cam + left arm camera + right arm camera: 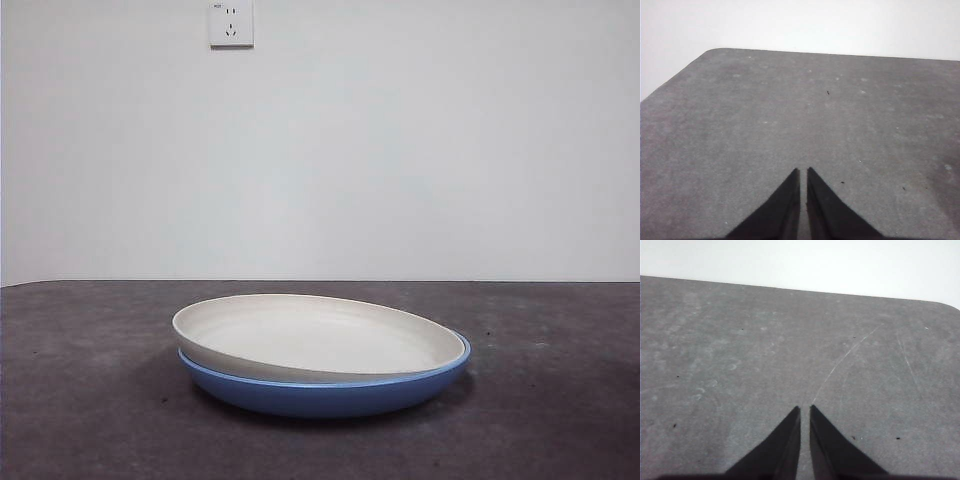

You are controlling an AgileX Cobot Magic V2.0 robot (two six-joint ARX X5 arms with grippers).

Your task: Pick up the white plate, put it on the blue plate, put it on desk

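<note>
front cam low at desk (90, 400) height, level toward wall, plates close, each wrist cam angled down over own jaw tips at bare desk, far edge and wall, desk surface common to all views

Two plates in all: one white plate (315, 335) and one blue plate (330, 392), the white one resting in the blue one, slightly tilted. One desk (80, 400) carries them. One wall socket (231, 23) on the wall behind. Two grippers, the left gripper (803, 172) and the right gripper (805, 410), each with two black jaws nearly touching.
</note>
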